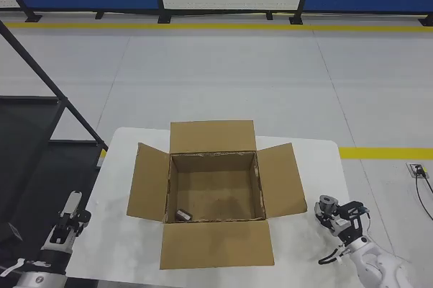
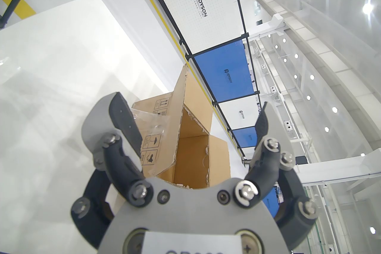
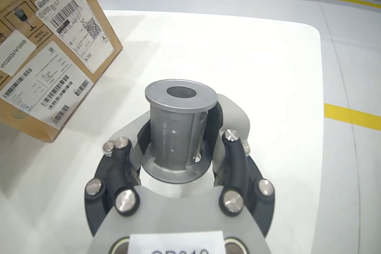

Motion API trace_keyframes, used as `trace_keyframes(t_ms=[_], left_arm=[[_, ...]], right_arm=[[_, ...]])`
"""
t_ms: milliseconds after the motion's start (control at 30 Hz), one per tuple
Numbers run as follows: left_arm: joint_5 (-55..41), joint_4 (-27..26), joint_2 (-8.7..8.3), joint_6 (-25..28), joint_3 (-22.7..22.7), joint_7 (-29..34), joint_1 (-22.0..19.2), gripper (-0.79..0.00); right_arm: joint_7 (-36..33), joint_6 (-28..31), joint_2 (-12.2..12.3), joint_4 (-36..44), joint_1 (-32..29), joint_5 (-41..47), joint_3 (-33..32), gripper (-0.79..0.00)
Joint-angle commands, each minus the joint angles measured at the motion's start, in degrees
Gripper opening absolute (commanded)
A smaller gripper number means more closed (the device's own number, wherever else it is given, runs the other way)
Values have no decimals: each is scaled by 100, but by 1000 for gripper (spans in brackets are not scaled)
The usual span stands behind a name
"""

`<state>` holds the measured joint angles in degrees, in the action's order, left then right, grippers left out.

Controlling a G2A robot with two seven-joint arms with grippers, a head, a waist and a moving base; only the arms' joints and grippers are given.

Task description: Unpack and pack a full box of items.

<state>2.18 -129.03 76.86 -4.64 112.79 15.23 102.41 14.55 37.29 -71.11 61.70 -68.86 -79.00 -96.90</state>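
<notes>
Top view, open box (image 1: 213, 137) on table (image 1: 317, 160), right jaws clenched on metal sleeve (image 3: 178, 124), left jaws released

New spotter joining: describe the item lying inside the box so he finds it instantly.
Find the open cardboard box on the white table and look at its floor. In the near corner on the robot's left lies a small dark grey piece, the only thing inside; the grey flanged sleeve is outside, held in the right hand.
</notes>
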Motion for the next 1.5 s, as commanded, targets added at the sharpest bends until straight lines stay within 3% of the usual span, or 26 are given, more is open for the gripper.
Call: trace_keyframes(t_ms=[0,100,167,233,567,667,833,1467], left_arm=[[0,0,0,0,0,0,0,0],[0,0,0,0,0,0,0,0],[0,0,0,0,0,0,0,0],[0,0,0,0,0,0,0,0],[0,0,0,0,0,0,0,0],[0,0,0,0,0,0,0,0],[0,0,0,0,0,0,0,0],[0,0,0,0,0,0,0,0]], right_arm=[[16,-84,4,-152,79,-42,54,-785],[47,-140,14,-330,183,-91,132,-763],[77,-175,23,-398,225,-116,168,-582],[121,-180,32,-447,251,-101,190,-533],[124,-212,97,-572,284,-146,266,-459],[53,-221,113,-580,278,-149,300,-388],[47,-209,143,-591,255,-99,314,-86],[478,-233,253,-157,-117,64,287,-151]])
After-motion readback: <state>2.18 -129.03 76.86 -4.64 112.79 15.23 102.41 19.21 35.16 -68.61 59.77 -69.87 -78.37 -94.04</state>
